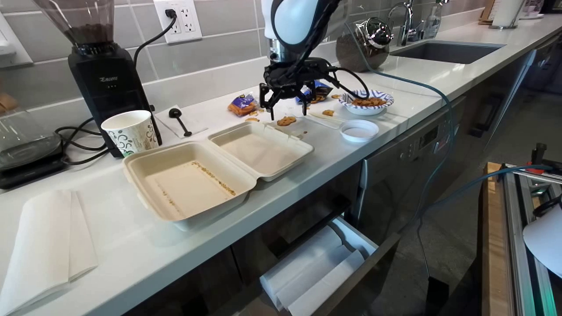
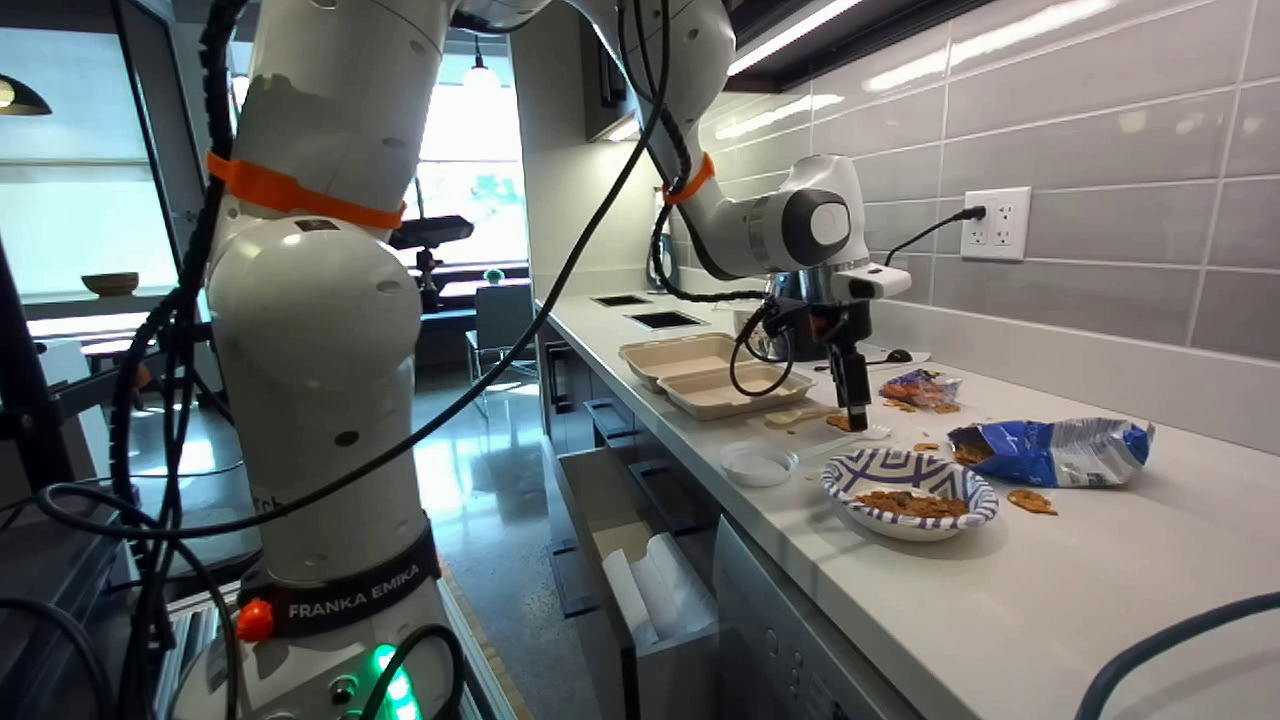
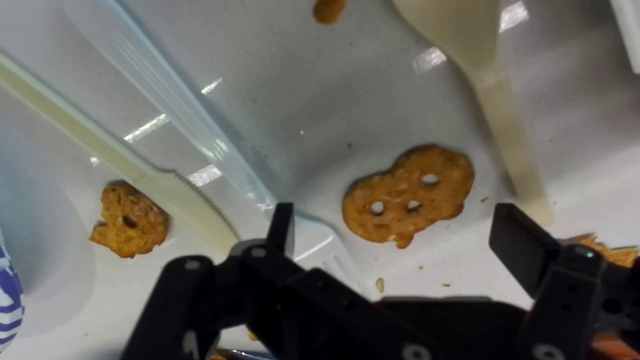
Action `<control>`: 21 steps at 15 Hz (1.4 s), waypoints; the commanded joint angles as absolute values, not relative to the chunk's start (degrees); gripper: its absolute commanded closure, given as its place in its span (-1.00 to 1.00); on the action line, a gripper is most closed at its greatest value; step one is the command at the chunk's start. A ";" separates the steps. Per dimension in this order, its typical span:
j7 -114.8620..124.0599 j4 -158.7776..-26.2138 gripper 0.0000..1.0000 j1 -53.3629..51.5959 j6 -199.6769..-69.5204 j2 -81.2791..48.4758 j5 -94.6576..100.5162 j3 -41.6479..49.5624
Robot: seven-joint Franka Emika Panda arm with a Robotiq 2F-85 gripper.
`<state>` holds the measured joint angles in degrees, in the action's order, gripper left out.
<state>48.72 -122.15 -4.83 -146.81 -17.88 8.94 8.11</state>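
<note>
My gripper (image 3: 400,235) stands open above the counter, with nothing between its fingers. Below it lies a brown pretzel crisp (image 3: 407,192) with three holes; in the wrist view it shows in the gap between the fingertips. A clear plastic fork (image 3: 200,130) runs under the left finger (image 3: 282,227), and a beige serrated knife (image 3: 115,145) lies beside it. By the right finger (image 3: 520,245) is a beige spoon (image 3: 507,115). A broken crisp (image 3: 130,220) rests left of the knife. In both exterior views the gripper (image 1: 288,113) (image 2: 858,420) points down, just above the crisp (image 1: 286,120).
An open takeout box (image 1: 189,184) with crumbs sits at the counter's front edge, above an open drawer (image 1: 360,274). Near the crisp are a patterned bowl (image 1: 364,110) of snack pieces, a white lid (image 1: 359,132) and two snack bags (image 1: 243,105) (image 2: 1060,452). A grinder (image 1: 107,79) and cup (image 1: 131,131) stand behind the box.
</note>
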 commanded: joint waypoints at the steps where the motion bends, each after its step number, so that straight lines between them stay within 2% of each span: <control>1: 49.75 -122.01 -1.00 -5.20 -144.93 -17.87 8.12 8.02; 21: 57.51 -121.64 -1.00 -5.39 -143.18 -17.78 6.97 7.37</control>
<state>56.01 -122.15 -5.14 -145.66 -17.67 8.35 7.56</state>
